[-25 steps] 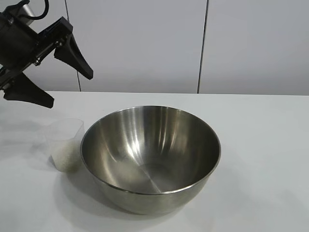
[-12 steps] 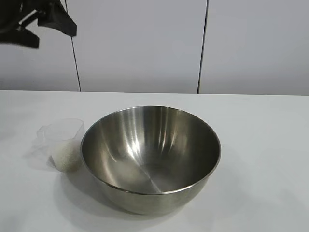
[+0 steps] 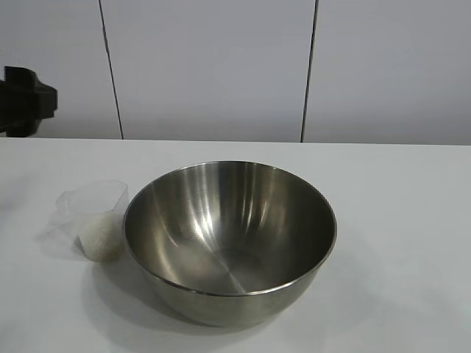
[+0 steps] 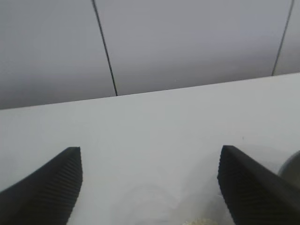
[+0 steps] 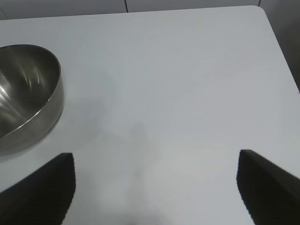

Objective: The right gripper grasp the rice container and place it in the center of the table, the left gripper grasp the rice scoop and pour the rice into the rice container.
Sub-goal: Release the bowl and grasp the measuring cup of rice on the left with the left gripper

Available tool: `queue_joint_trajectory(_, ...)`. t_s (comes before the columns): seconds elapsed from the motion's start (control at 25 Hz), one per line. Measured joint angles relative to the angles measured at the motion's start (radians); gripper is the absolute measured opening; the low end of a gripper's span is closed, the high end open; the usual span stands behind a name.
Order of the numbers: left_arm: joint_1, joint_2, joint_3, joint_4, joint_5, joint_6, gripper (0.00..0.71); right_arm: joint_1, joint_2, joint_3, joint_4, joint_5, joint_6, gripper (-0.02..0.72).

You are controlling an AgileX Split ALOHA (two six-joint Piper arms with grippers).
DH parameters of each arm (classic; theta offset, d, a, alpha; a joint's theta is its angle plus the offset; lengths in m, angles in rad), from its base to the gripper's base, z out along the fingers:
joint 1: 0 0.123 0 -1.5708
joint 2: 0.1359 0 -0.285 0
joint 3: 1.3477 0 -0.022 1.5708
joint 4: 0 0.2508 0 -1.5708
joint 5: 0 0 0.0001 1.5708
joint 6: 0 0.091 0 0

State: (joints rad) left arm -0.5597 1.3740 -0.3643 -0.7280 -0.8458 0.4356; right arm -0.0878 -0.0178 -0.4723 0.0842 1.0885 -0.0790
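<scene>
Left pincer [image 4: 149, 185] spread wide above the cup [image 3: 93, 219] of rice [image 3: 101, 237], just beside the bowl [image 3: 229, 239] mid-counter [image 3: 412, 220]. Lower squarely, pinch the cup wall, then tip gently. Right pincer [image 5: 154, 187] spread, idle.

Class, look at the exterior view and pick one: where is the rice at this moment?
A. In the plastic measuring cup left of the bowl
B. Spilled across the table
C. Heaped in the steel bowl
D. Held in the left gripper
A: the pale rice sits in the translucent measuring cup, which stands beside the steel bowl; the bowl's inside shows only bare metal.
</scene>
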Motion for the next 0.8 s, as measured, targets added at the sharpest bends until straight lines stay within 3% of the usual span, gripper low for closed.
queue_joint_trajectory(0.08,0.005,-0.001,0.026,-0.005,-0.07,-0.026,0.573,0.0,0.0,0.0,0.002,0.0,0.0,0.64)
queue_joint_trajectory(0.28,0.005,0.06,0.047,0.021,-0.11,-0.093,0.573,0.0,0.0,0.0,0.009,0.0,0.0,0.64)
queue_joint_trajectory(0.52,0.009,0.29,0.147,0.215,-0.278,-0.28,0.573,0.0,0.0,0.0,0.009,0.0,0.0,0.64)
queue_joint_trajectory(0.8,0.121,0.526,0.176,0.392,-0.286,-0.369,0.573,0.0,0.0,0.0,0.009,0.0,0.0,0.64)
